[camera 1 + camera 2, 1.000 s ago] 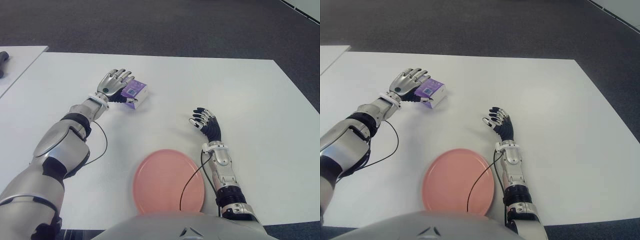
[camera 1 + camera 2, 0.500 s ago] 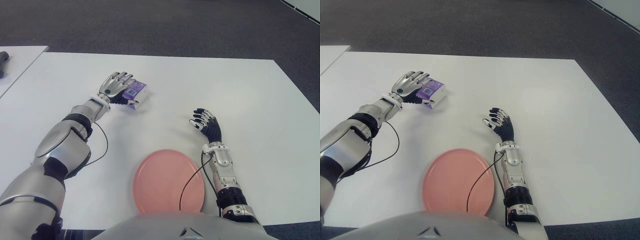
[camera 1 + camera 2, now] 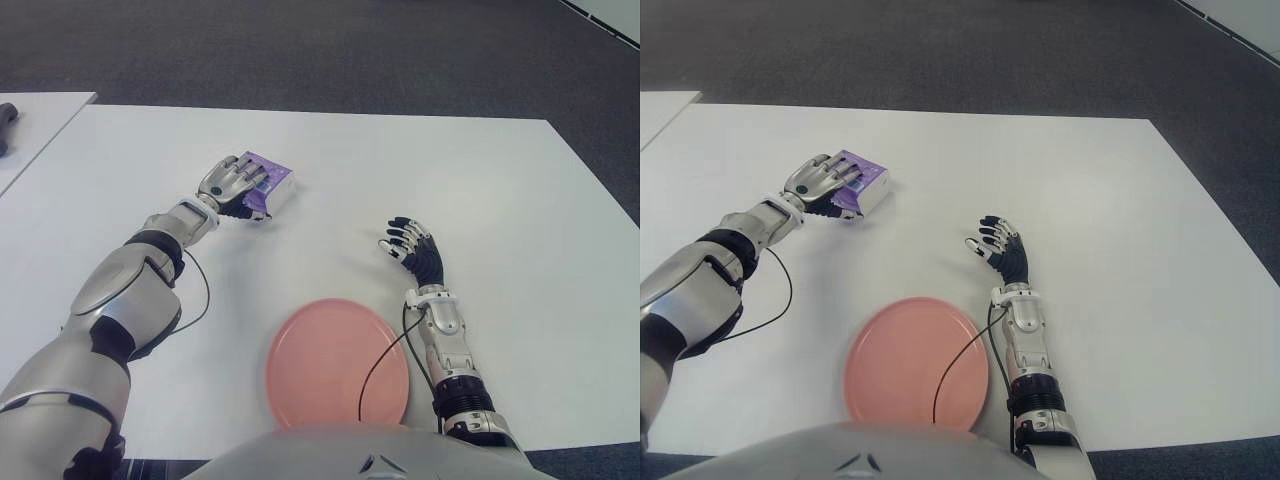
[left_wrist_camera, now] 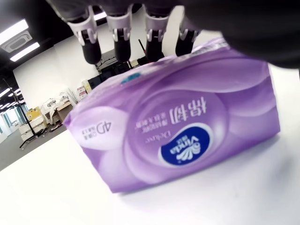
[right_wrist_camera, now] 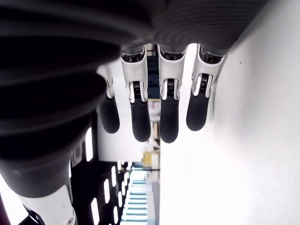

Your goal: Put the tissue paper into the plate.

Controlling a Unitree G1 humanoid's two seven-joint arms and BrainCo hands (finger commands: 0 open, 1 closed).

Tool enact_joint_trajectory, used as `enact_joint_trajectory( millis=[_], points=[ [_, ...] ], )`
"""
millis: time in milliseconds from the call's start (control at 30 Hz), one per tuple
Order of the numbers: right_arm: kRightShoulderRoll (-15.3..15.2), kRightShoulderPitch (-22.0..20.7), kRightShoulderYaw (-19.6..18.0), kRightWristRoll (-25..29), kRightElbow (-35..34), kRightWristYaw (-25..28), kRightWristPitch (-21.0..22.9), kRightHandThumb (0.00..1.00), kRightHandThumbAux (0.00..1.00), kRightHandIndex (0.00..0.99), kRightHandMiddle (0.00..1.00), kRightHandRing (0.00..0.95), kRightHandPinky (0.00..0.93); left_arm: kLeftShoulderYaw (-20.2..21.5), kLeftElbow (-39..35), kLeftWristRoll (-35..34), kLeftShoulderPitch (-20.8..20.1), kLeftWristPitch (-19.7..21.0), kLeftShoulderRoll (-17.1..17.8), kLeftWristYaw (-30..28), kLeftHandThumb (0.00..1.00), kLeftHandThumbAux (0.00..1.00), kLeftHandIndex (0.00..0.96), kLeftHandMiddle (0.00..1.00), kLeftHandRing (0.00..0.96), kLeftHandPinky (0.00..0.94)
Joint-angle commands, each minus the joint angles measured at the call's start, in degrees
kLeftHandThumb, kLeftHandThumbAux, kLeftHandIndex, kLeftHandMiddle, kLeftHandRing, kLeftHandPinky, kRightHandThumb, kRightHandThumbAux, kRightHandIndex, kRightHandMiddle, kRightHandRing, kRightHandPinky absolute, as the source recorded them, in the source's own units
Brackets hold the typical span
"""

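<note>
From the left eye view, the left hand (image 3: 232,184) is out on the far left part of the white table (image 3: 480,180), fingers curled over the purple tissue pack (image 3: 268,180). The pink plate (image 3: 337,362) sits near the front edge, well apart from the pack and with nothing on it. The right hand (image 3: 411,248) shows just beyond the plate, to its right, fingers loosely spread and holding nothing.

Right eye view, same deal.

Left wrist view: four fingertips (image 4: 121,46) hook over the pack's far edge. Pack looks like it's on the table, though it's hard to be sure.

Right wrist view: fingers (image 5: 167,112) hang relaxed.
</note>
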Motion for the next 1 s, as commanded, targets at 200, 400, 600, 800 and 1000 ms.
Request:
enact_joint_trajectory(
  millis=[200,400,600,800,1000],
  points=[
    [0.6,2.7,0.1,0.3,1.9,-0.1,4.9,0.406,0.782,0.269,0.311,0.295,0.291,-4.4,1.1,4.2,1.8,2.8,0.4,-3.0,0.49,0.119,0.0,0.0,0.0,0.0],
    [0.5,2.7,0.3,0.4,1.8,0.1,5.0,0.411,0.776,0.272,0.308,0.295,0.297,-5.5,1.2,4.7,1.9,3.2,0.4,-3.6,0.477,0.119,0.0,0.0,0.0,0.0],
    [0.4,2.9,0.4,0.3,1.5,0.2,4.7,0.42,0.78,0.281,0.316,0.302,0.295,-6.2,1.2,4.5,2.4,3.1,0.3,-3.5,0.476,0.124,0.0,0.0,0.0,0.0],
    [0.1,3.1,0.2,0.6,1.5,0.9,4.0,0.394,0.784,0.274,0.315,0.301,0.299,-5.7,1.2,3.8,3.1,3.0,-0.2,-3.5,0.481,0.137,0.0,0.0,0.0,0.0],
    [-0.1,3.0,-0.2,0.9,2.5,1.5,2.5,0.348,0.786,0.266,0.301,0.287,0.291,-5.5,1.2,3.5,3.5,3.0,-0.6,-3.4,0.476,0.147,0.0,0.0,0.0,0.0]
  ],
)
